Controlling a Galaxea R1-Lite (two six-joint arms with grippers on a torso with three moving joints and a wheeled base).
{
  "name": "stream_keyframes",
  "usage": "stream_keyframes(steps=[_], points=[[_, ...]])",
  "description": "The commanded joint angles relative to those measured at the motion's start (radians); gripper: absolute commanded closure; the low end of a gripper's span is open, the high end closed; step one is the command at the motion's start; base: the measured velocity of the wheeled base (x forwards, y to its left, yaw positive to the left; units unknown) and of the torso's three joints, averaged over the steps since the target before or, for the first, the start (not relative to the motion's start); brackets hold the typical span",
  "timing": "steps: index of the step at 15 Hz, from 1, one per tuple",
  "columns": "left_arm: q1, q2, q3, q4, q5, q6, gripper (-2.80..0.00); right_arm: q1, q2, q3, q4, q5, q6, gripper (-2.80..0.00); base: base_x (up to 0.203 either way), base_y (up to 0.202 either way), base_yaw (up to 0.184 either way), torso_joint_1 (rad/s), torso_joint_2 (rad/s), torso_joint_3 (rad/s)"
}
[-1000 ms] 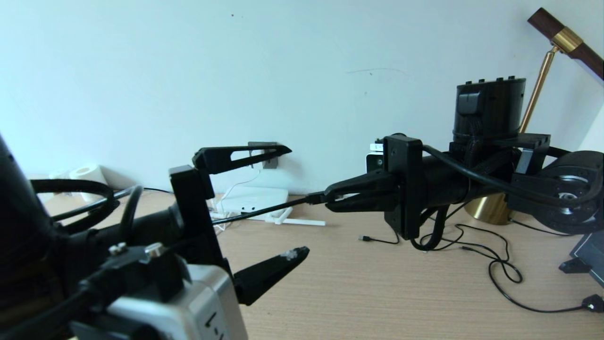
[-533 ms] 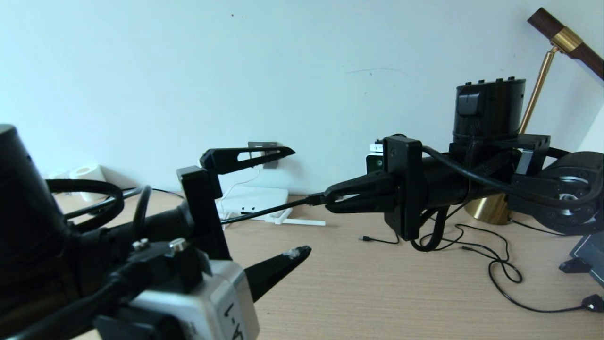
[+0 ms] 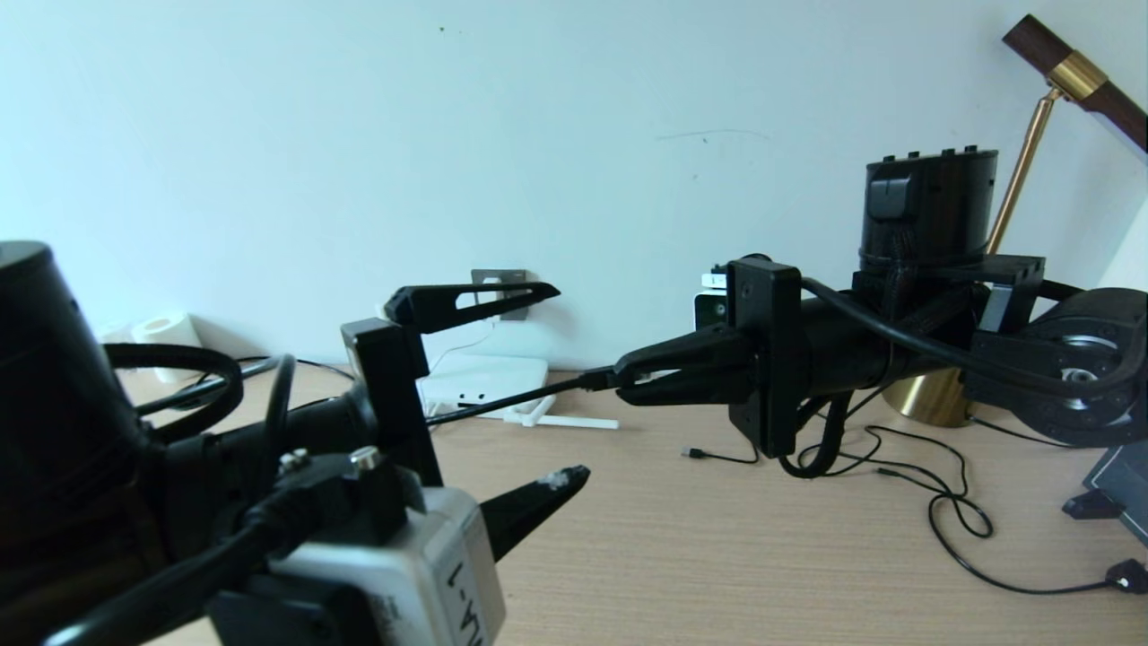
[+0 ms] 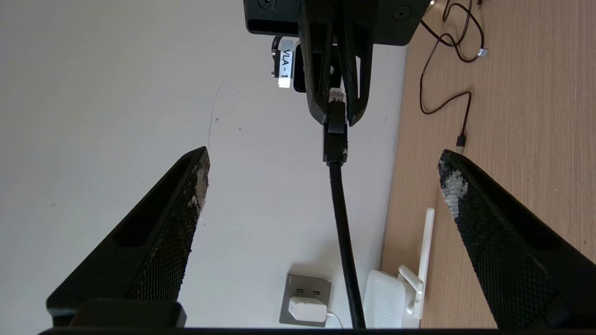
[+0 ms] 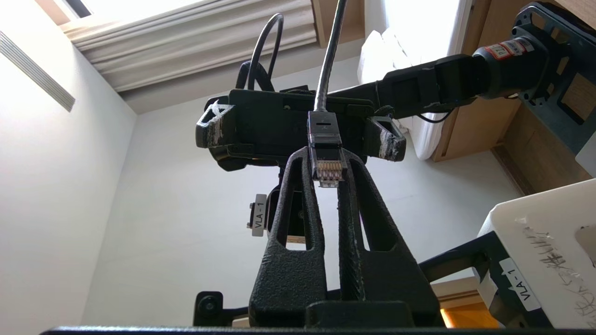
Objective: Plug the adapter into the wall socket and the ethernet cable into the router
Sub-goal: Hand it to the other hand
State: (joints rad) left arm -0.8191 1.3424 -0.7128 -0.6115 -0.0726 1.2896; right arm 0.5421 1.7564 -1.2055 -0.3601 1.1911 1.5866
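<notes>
1. Ethernet cable (image 3: 511, 397): clear clip plug (image 5: 328, 171) pinched at the tips of the right hand (image 3: 621, 378), which is closed on it; black cord runs from the tips out toward the left hand, above the desk (image 3: 717, 556).
2. Left hand (image 3: 556, 381): spread wide, nothing in it, facing the right hand tip to tip. Cable passes between its two fingers (image 4: 186, 195) w/o touching either, per left wrist view.
3. Adapter (image 4: 306, 309): already seated in wall socket (image 4: 305, 298), on the wall beyond the left hand's upper finger; thin white cord leaves it.
4. Router (image 3: 484, 379): flat on desk against the wall, just below the socket, behind the left hand; antennas (image 3: 560, 418) lie on the desk. Cable end well apart from it.
5. Misc: thin black USB cables (image 3: 942, 502) loose on desk below the right hand; brass lamp (image 3: 1022, 179) behind the right arm.
</notes>
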Motion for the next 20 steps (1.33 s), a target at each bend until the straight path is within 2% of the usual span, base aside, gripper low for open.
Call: stream_keyframes(steps=[1,3,7,20], points=[[0.002,0.006,-0.001,-0.005,0.003,0.008,-2.80,0.000,0.002,0.000,-0.002,0.007,0.009,0.00,0.000,0.000,0.000,0.000,0.00,0.000],[0.002,0.005,-0.001,-0.008,0.034,0.015,-2.80,0.001,0.008,0.000,-0.002,0.007,0.009,0.00,0.000,0.000,0.000,0.000,0.00,0.000],[0.004,0.017,0.001,-0.025,0.043,0.057,-2.80,0.001,0.012,-0.001,-0.002,0.007,0.010,0.00,0.000,0.000,0.000,0.000,0.00,0.000],[0.000,0.075,-0.031,-0.044,0.060,0.051,-2.80,0.009,0.011,-0.002,-0.003,0.008,0.009,0.00,0.000,0.000,0.000,0.000,0.00,0.000]])
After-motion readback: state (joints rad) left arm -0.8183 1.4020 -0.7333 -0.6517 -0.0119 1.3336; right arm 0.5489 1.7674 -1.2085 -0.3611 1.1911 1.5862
